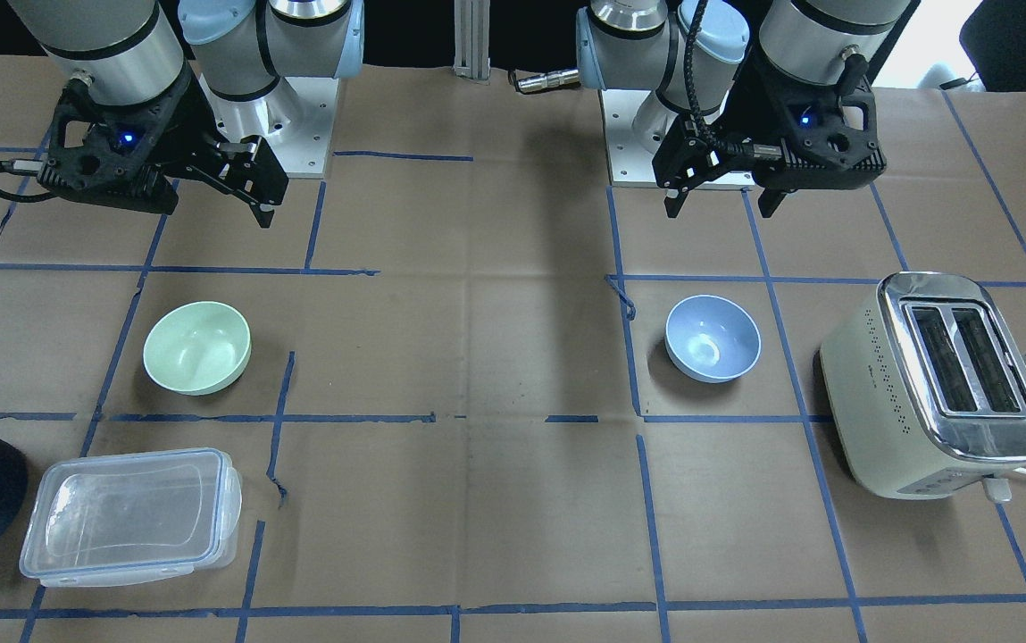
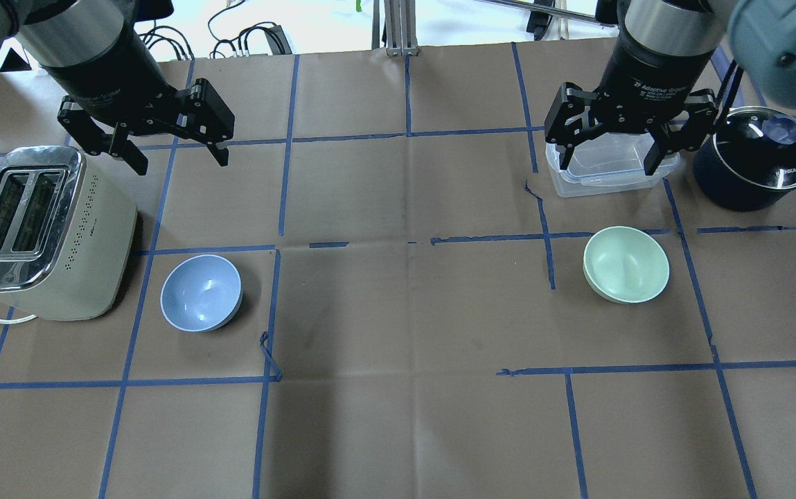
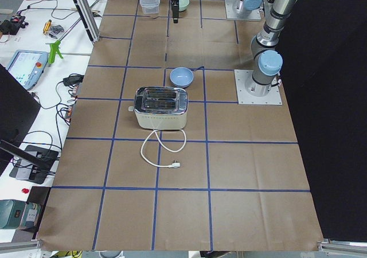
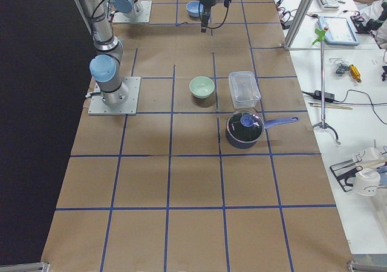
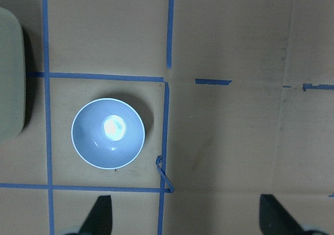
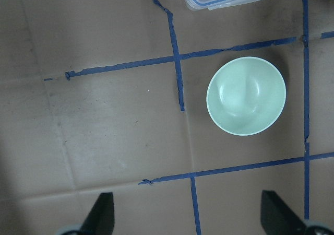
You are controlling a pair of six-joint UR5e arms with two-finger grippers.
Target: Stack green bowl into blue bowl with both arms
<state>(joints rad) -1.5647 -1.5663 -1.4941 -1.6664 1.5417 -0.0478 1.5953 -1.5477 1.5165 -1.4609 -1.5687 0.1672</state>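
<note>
On the table (image 2: 404,312) the green bowl (image 2: 625,264) sits toward the right end, the blue bowl (image 2: 201,292) toward the left; right gripper (image 2: 607,166) and left gripper (image 2: 182,161) hang wide and empty, so I'd straddle the green rim squarely.

Green bowl (image 2: 625,264) mint; blue bowl (image 2: 201,292) periwinkle; toaster (image 2: 43,232) cream.

Light: bright and even, from above.
Shadows: soft and small beside the blue bowl (image 5: 108,133) and toaster (image 1: 937,384); faint dark band down the tabletop (image 2: 398,312) middle.
Glare: white hotspot inside the blue bowl; toaster chrome gleams.
Focus: sharp throughout.
</note>
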